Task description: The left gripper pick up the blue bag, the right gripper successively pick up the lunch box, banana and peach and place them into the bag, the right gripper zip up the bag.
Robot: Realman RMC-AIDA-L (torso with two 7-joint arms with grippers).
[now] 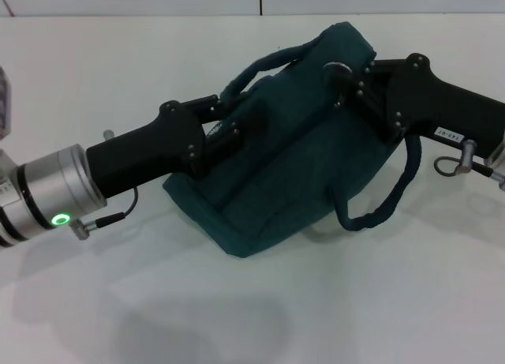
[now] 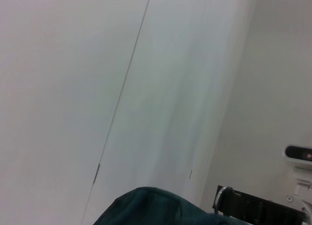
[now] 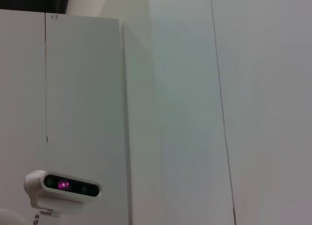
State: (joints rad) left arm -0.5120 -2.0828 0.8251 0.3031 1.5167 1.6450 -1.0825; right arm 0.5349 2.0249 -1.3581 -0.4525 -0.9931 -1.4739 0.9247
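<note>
The blue bag [image 1: 284, 151] lies on the white worktop [image 1: 355, 301], mid-scene, with bare surface near and left of it. The left claw [image 1: 225, 131] is closing on the bag's left side. The right claw [image 1: 347, 80] is at its far top edge; I cannot tell its state. White wall panels [image 3: 170, 112] stand behind.

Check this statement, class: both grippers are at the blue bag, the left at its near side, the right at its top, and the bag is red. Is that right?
Not quite. The colour is wrong: the head view shows the blue bag is dark teal-blue, not red. The rest stands: the left gripper is at its near side and the right gripper at its top.
</note>
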